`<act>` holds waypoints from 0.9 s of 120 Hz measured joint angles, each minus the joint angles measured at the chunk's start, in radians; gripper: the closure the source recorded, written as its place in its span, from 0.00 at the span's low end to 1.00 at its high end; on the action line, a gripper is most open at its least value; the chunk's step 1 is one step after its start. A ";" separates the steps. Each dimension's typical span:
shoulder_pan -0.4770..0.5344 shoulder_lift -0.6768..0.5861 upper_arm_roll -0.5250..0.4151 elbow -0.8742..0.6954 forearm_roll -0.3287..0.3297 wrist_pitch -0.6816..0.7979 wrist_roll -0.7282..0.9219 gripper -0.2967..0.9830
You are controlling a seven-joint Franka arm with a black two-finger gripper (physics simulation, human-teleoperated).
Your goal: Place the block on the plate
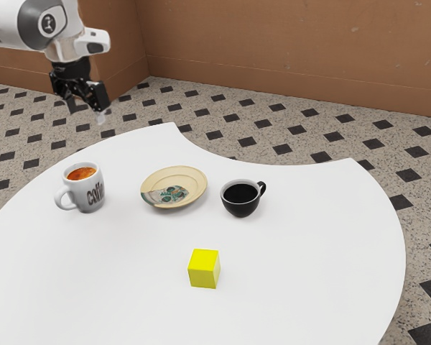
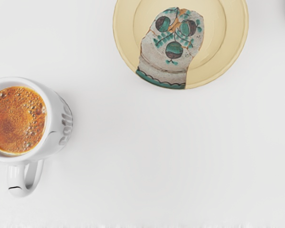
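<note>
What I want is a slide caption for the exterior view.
Yellow block on a white table, off the plate between mug and black cup.

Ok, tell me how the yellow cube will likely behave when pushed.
The yellow cube will probably slide, not roll, since its faces are flat. Being about as tall as wide, it seems unlikely to tip. Its crisp, straight edges suggest a stiff body.
</note>
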 joint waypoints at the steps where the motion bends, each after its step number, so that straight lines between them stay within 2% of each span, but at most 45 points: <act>1: 0.000 0.000 0.000 0.000 0.000 -0.001 0.000 0.23; 25: -0.049 -0.046 0.028 -0.121 -0.010 0.016 -0.023 0.23; 54: -0.102 -0.090 0.030 -0.332 -0.026 0.138 -0.126 0.23; 91: -0.308 -0.095 0.031 -0.493 -0.047 0.315 -0.310 0.23; 108: -0.371 -0.095 0.036 -0.551 -0.065 0.383 -0.400 0.23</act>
